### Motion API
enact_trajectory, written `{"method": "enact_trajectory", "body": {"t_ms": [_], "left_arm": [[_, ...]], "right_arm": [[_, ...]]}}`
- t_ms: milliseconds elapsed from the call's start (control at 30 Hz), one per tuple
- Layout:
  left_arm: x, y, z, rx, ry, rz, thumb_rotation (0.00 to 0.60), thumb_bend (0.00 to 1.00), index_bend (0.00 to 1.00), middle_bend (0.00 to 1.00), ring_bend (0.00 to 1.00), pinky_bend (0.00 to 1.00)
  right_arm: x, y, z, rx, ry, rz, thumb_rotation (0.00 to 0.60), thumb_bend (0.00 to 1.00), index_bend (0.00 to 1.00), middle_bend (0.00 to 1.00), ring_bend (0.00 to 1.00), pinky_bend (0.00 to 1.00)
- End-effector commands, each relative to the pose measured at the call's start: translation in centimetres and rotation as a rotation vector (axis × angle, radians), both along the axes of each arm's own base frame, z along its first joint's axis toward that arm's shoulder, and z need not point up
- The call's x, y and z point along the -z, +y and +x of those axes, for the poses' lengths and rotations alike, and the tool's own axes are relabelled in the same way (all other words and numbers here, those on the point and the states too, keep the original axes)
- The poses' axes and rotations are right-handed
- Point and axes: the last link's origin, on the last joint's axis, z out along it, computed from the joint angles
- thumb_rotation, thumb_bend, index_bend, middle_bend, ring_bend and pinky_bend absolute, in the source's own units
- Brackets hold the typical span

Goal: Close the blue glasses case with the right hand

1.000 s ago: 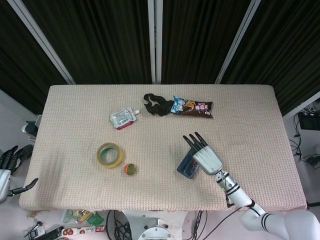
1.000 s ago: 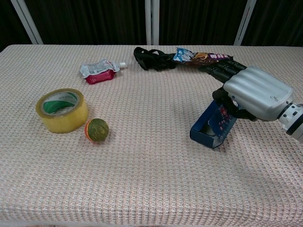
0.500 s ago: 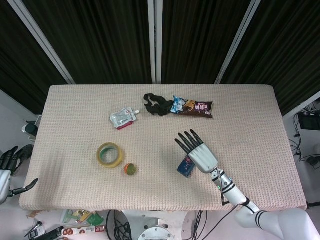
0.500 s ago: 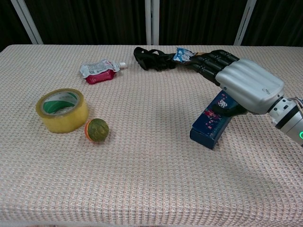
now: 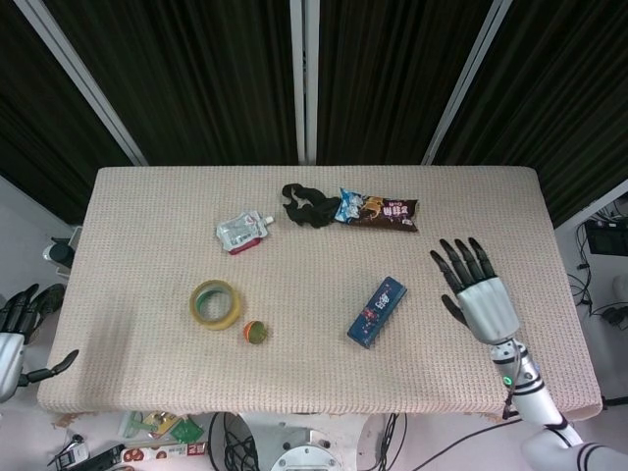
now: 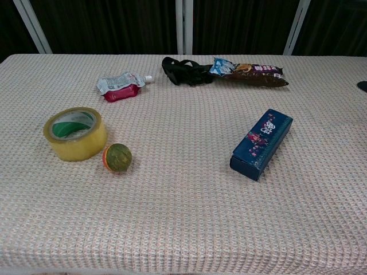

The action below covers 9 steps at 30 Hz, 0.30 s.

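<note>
The blue glasses case (image 5: 378,311) (image 6: 262,143) lies closed on the table, right of centre, its patterned lid down flat. My right hand (image 5: 475,291) hovers to the right of it, well apart, fingers spread and empty. In the chest view only a dark fingertip (image 6: 362,86) shows at the right edge. My left hand (image 5: 20,329) is held off the table's left side, above table height, with its fingers apart and nothing in them.
A yellow tape roll (image 5: 215,303) and a small orange-green ball (image 5: 255,333) sit left of the case. At the back lie a squeeze pouch (image 5: 241,232), a black cloth (image 5: 308,205) and a snack wrapper (image 5: 379,210).
The right hand pressed the case lid down, then lifted off and drew away to the right. The case went from open to closed. The left hand stayed put.
</note>
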Motion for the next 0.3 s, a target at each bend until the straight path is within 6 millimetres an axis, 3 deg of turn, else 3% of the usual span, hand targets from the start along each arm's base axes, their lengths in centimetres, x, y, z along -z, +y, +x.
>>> {"method": "enact_trajectory", "body": {"t_ms": [33,167,300], "left_arm": [[-0.1,0.0,0.6,0.025,0.002,0.013,0.303,0.15,0.02,0.00,0.06,0.20],[-0.2,0.1,1.1,0.045,0.006,0.018,0.303,0.15,0.02,0.00,0.06,0.20],[-0.2,0.2,1.5,0.055,0.013,0.013,0.299,0.15,0.02,0.00,0.06,0.20]], "right_arm": [[-4.4,3.8,-3.9,0.212,0.012,-0.051,0.600,0.15,0.00,0.00,0.00,0.00],[-6.3,5.8,-5.7,0.342,0.009,-0.074,0.600,0.15,0.00,0.00,0.00,0.00],[-7.2,6.4,-6.5,0.391,-0.008,-0.085,0.600,0.15,0.00,0.00,0.00,0.00]]}}
